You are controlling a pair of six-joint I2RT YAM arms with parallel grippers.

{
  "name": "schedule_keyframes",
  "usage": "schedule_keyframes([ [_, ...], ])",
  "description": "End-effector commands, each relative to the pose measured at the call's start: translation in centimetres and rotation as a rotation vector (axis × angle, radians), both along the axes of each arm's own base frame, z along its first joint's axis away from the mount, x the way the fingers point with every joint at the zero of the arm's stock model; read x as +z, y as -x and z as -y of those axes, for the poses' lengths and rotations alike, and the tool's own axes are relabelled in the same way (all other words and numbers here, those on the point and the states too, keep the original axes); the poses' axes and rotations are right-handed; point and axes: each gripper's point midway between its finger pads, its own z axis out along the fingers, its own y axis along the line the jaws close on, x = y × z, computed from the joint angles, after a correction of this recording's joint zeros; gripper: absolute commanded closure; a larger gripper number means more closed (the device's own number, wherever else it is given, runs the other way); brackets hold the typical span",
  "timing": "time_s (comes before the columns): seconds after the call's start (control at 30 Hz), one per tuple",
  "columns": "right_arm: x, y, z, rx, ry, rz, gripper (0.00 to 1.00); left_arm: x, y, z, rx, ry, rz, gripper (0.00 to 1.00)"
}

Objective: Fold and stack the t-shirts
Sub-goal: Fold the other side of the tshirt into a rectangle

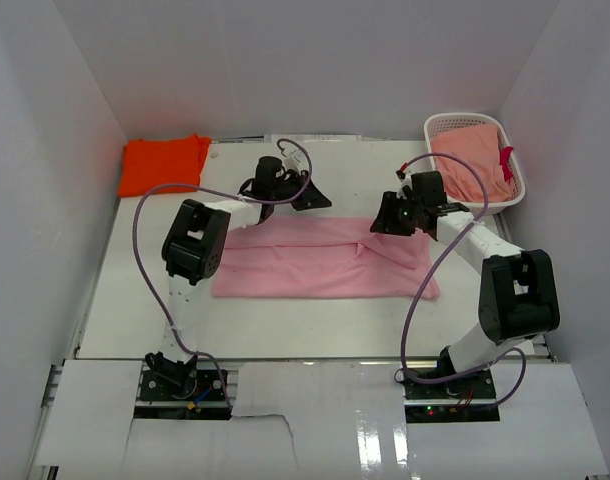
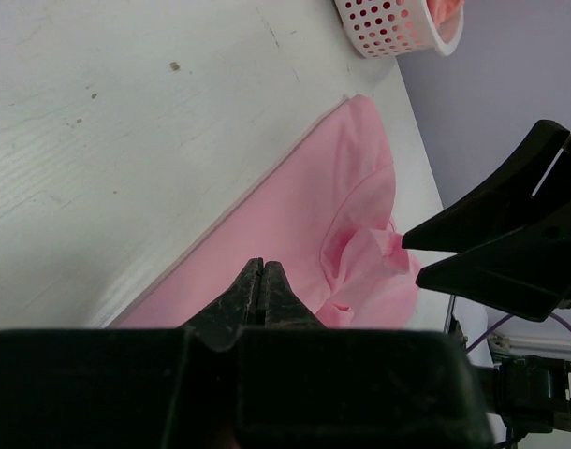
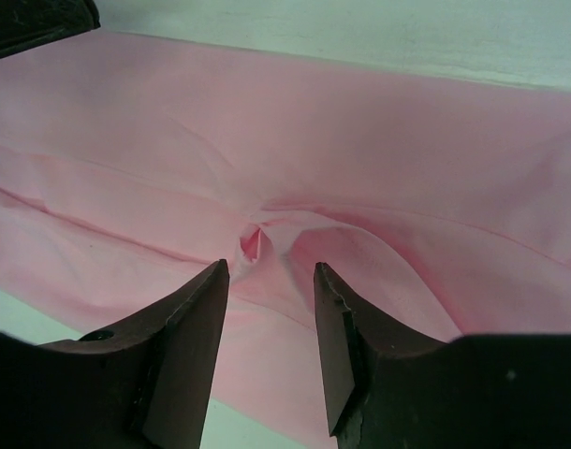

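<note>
Shirts: one pink shirt (image 1: 325, 262), one orange shirt (image 1: 163, 163); left gripper (image 2: 263, 266) closed, right gripper (image 3: 270, 270) half-open

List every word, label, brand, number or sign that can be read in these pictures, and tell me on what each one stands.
None: no text can be read in any view.
The light pink cloth t-shirt, the bright orange cloth t-shirt and the white plastic lattice basket show no print.
The small red piece at the basket's rim is too small to tell whether it bears any writing.
</note>
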Motion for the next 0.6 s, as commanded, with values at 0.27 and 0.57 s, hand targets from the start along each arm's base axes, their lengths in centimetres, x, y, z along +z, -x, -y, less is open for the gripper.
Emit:
schedule_keyframes([
  [0.27,-1.1,-0.6,-1.2,0.035,-0.007,-0.018,0.53,-2.0,1.8,4.1,-0.105,0.01,-0.05,1.0],
  [0.57,-1.9,-1.5,-1.7,0.045,-0.007,-0.021,0.57,-3.2,2.5,5.7,-0.157,0.023,-0.079,1.0],
])
